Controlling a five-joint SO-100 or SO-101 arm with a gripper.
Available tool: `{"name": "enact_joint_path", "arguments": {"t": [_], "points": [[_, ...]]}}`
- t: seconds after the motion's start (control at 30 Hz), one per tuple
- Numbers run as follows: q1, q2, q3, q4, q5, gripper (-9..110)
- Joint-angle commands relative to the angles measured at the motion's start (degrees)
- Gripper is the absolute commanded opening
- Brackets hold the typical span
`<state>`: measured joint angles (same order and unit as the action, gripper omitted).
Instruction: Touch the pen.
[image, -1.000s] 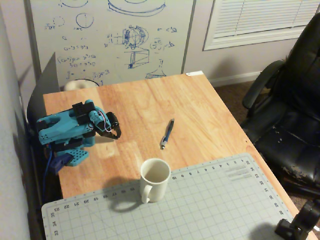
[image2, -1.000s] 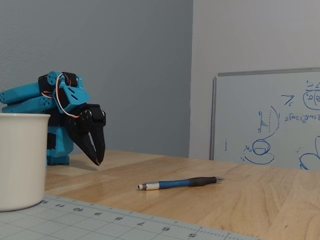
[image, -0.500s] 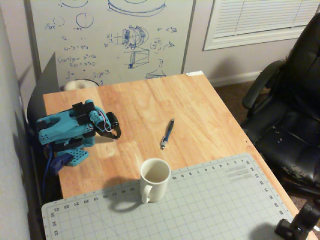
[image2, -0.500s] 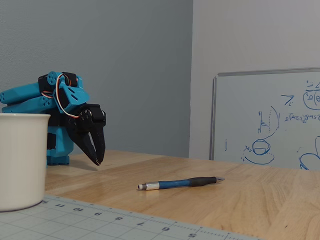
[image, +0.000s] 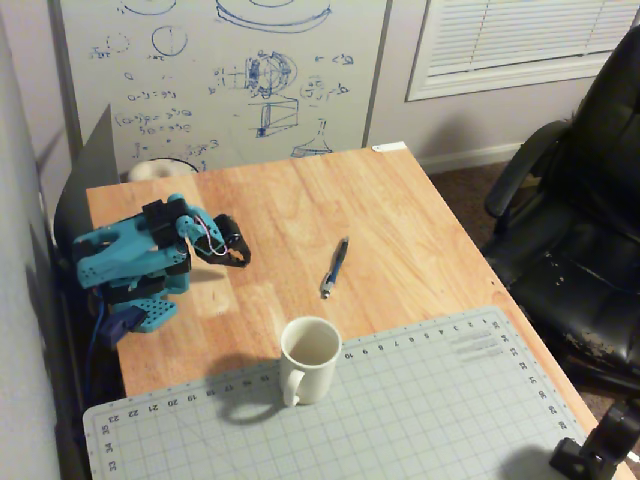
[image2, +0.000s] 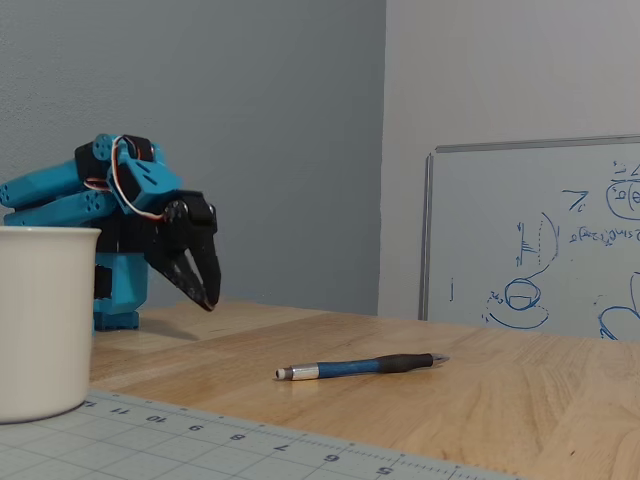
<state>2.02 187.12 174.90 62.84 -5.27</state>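
The dark blue pen (image: 335, 267) lies flat on the wooden table (image: 400, 210), right of the arm and behind the white mug in a fixed view. In the low fixed view the pen (image2: 360, 366) lies alone mid-table, silvery tip to the left. My blue arm is folded at the table's left side. Its black gripper (image: 238, 258) hangs above the wood, shut and empty, well left of the pen. In the low fixed view the gripper (image2: 208, 300) points down, fingertips together, clear of the table.
A white mug (image: 308, 359) stands on the back edge of a grey cutting mat (image: 420, 410); it also shows at the left of the low fixed view (image2: 40, 320). A whiteboard (image: 230, 70) leans behind the table. A black office chair (image: 580, 230) stands to the right.
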Motion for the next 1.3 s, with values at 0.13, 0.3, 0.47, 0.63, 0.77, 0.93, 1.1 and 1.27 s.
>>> {"name": "enact_joint_path", "arguments": {"t": [0.13, 0.3, 0.47, 0.63, 0.77, 0.93, 1.1, 1.27], "points": [[0.35, -17.05, -18.02, -3.08, 0.62, 1], [0.79, -30.94, -29.71, -3.08, 0.70, 1], [0.97, -44.30, -41.31, -3.08, 0.88, 1], [3.16, -57.83, -53.00, -3.08, 0.53, 1], [5.54, -68.47, -61.70, -3.08, 0.44, 1], [6.06, -81.65, -71.89, -3.08, 1.23, 1], [6.06, -94.48, -82.44, -3.08, 1.23, 1], [6.24, -105.12, -91.67, -3.08, 1.23, 1]]}}
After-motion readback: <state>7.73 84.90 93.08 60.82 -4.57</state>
